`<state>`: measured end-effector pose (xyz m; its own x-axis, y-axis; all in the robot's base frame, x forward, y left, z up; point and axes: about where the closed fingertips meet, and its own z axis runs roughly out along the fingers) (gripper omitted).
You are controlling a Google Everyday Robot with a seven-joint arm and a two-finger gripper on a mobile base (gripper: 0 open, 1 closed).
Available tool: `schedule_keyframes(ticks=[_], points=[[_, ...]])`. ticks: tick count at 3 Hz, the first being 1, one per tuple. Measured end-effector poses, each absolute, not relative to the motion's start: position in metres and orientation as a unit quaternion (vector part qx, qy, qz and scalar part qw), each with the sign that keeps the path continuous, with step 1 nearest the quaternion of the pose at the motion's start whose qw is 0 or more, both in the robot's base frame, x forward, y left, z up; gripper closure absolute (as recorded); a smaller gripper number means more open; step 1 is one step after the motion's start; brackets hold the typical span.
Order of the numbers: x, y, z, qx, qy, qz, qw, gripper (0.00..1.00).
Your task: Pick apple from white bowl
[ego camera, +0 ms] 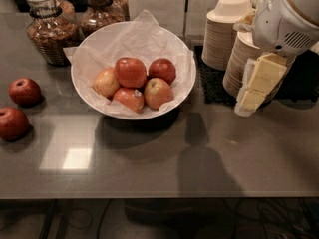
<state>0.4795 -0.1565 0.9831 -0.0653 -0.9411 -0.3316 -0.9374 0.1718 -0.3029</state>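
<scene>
Right of the white bowl, above the table and just in front of the stacked beige bowls, hangs the gripper, pointing down and toward the bowl. It carries nothing, and from this side-on angle I cannot tell whether it is open or closed. Five apples lie heaped in the bowl on crinkled white paper, with the top apple resting on the others near the middle.

The reach has begun, and several things could spoil it:

- The gripper must travel across the bowl's near-right rim. A low path would likely knock the rim and slide the bowl toward the glass jars behind it on the left.
- The apples touch one another. Pressing on one could roll its neighbours, or push the chosen fruit out of the grasp.
- The loose paper may snag and lift with the fruit.
- Swinging back carelessly might topple the beige stacks.
- Two loose apples sit on the table left of the bowl. Taking one of those would miss the task.
</scene>
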Motion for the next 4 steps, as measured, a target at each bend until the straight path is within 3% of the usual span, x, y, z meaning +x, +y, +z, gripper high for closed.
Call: schedule_keyframes(ticks=[1, 4], points=[[0.482, -0.151, 0.979, -0.641, 0.73, 0.001, 0.238, 0.0], [0.553, -0.066, 0.947, -0.602, 0.711, 0.12, 0.343, 0.0]])
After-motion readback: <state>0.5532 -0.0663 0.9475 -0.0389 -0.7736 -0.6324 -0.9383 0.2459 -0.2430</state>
